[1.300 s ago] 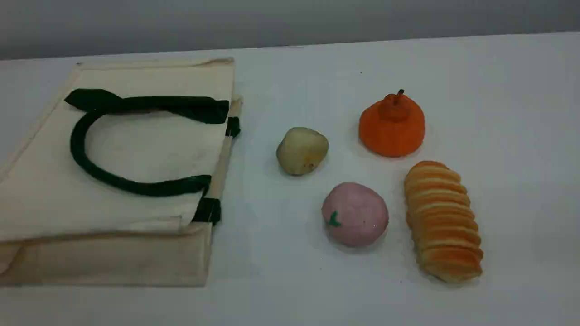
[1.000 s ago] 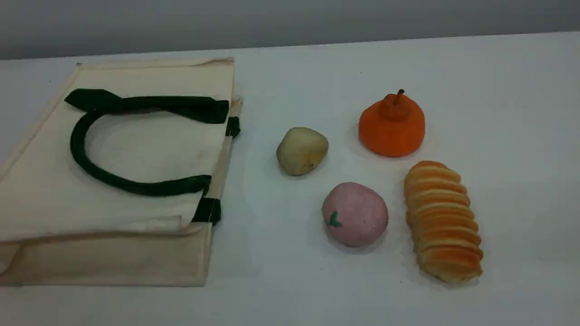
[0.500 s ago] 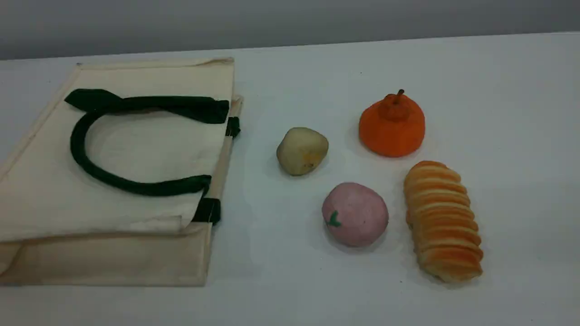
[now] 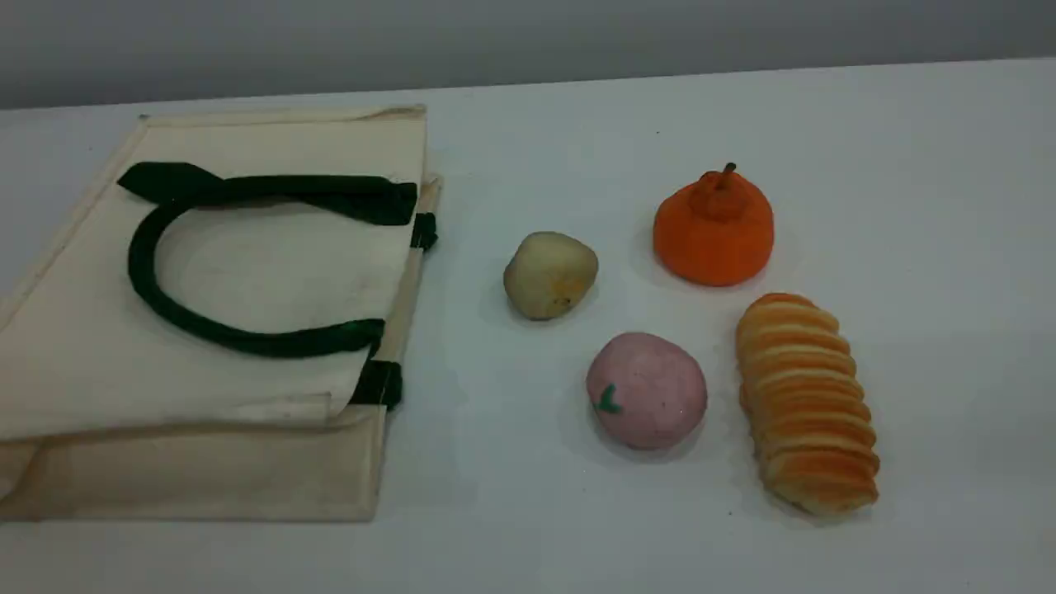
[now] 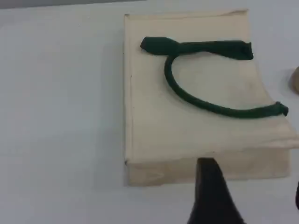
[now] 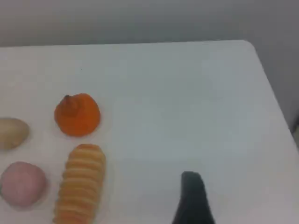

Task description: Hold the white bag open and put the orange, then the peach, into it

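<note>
The white bag [image 4: 247, 272] lies flat on the left of the table, its dark green handle [image 4: 165, 305] looping over its top face. The orange [image 4: 714, 235] stands at the right, knob and stem up. Nearer the front sits the pink peach [image 4: 648, 392]. No arm shows in the scene view. In the left wrist view my left gripper [image 5: 254, 198] hovers open over the near edge of the bag [image 5: 196, 130]. Only one dark fingertip [image 6: 190, 186] of my right gripper shows, holding nothing, well right of the orange [image 6: 77, 116] and the peach [image 6: 22, 183].
A beige potato-like lump [image 4: 550, 275] lies between the bag and the orange. A ridged bread loaf [image 4: 807, 404] lies right of the peach. The table's far right corner [image 6: 252, 44] shows in the right wrist view.
</note>
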Robot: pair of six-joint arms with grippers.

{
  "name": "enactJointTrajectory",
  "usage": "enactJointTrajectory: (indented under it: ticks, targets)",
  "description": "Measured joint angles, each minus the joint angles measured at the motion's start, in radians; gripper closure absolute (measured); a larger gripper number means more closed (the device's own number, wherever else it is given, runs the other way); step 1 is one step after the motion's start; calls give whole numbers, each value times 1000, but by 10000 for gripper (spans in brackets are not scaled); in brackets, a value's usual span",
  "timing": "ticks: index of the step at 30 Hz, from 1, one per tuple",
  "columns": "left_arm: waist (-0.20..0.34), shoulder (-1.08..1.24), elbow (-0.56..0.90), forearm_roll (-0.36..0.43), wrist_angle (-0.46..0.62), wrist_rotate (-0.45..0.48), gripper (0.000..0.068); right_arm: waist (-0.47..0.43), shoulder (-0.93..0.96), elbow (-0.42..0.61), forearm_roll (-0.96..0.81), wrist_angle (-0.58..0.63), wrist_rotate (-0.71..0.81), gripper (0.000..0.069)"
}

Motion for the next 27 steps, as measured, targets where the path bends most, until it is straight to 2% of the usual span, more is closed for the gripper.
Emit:
enactJointTrajectory:
  ticks: [19, 25, 27]
  targets:
    - [0, 0, 0, -25, -6, -7, 295, 0, 0, 0, 51, -3, 0, 237]
    - [0, 18, -5, -25, -14, -113, 274, 0, 0, -1, 56, -8, 0, 237]
    - [0, 46, -6, -25, -14, -118, 253, 0, 0, -11, 52, -16, -4, 237]
